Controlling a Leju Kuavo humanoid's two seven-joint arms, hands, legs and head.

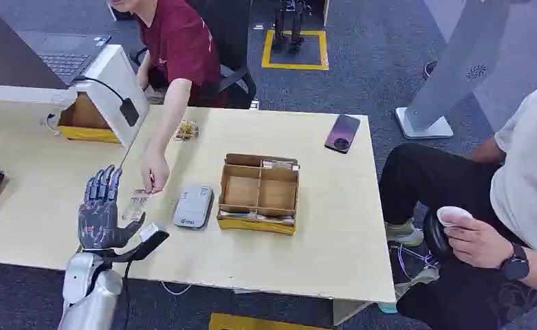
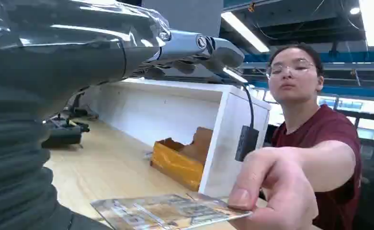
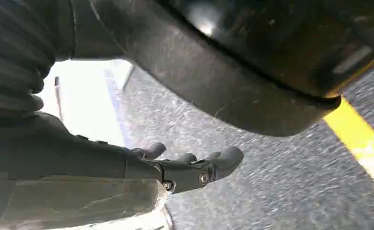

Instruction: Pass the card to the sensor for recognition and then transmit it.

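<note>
the card (image 1: 135, 204) is held up above the worktop (image 1: 320, 227), a person's hand (image 1: 155, 172) pinching its far end — likely presenting it for pickup. it sits just beside the left hand's (image 1: 100, 210) fingertips, between that hand and the grey sensor (image 1: 193, 205), which stands close so the pass is short. the left hand hovers spread, holding nothing; the right hand (image 3: 175, 167) hangs loosely spread over the floor.

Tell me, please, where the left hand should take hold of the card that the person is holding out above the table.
Probably the card's near end, away from the person's hand holding its far end. It is held out in the air, so the left hand should pinch that edge from its own side.
</note>
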